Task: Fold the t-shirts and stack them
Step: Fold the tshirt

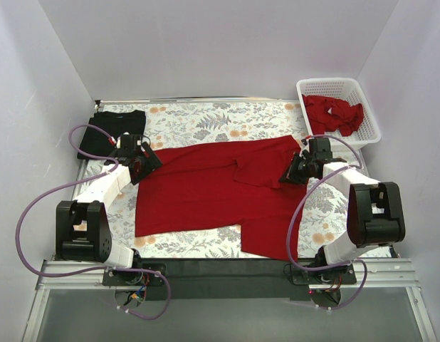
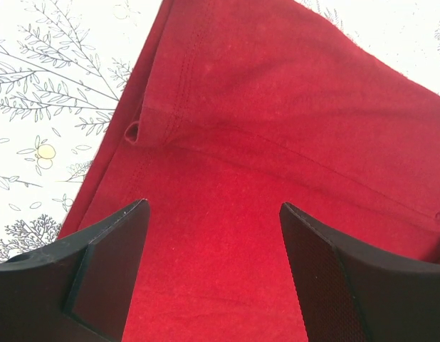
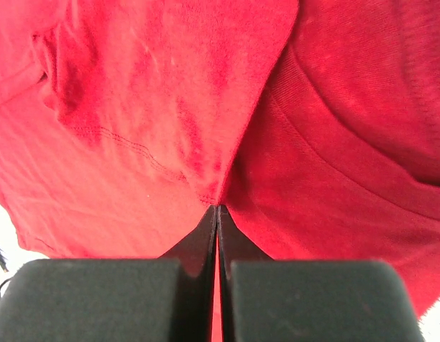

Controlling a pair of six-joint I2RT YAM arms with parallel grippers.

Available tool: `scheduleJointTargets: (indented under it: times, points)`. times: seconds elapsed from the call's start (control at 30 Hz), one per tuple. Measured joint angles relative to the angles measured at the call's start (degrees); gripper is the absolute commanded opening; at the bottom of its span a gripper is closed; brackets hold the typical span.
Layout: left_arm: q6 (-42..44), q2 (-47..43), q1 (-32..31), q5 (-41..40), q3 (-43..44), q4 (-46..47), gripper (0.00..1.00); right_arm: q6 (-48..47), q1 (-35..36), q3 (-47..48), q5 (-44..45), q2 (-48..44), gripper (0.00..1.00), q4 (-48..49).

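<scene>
Basket holds crumpled red t-shirt. Right wrist view alone shows right tool pinching spread red t-shirt; left tool stands wide.

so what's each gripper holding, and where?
The right gripper pinches the red t-shirt by the edge of a folded-over flap. The left gripper is open above it, holding nothing.

The spread t-shirt is bright red, and its stitching has the same red. The folded t-shirt is black. The table cover is white with a print of grey leaves and small orange flowers. The basket is white, and the crumpled t-shirt in it is red. The cables are purple. The fingers of the left gripper and the right gripper are black.
</scene>
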Motion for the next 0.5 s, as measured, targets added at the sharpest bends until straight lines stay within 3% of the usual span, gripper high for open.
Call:
scheduleJointTargets:
  times: [0.5]
  points:
    - [0.0,-0.3,0.0,0.0,-0.3,0.0,0.69,-2.8,-3.8,-1.4,-0.8,-5.9,0.01,-4.9]
